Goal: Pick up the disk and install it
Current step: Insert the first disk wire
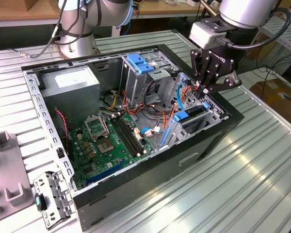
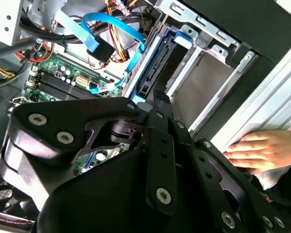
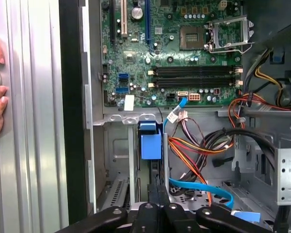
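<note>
My gripper, fingers pressed together on nothing, hangs just above the disk, which stands on edge in the drive bay. Risk: an off-centre push jams the carrier or snags the light-blue cable.

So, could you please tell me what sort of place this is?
Likely a robotics lab: an open PC case on a ribbed metal table, a robot arm standing beside it, workbenches beyond.

The disk stands in the drive cage, toward the exterior view's right of the motherboard, under the gripper.
</note>
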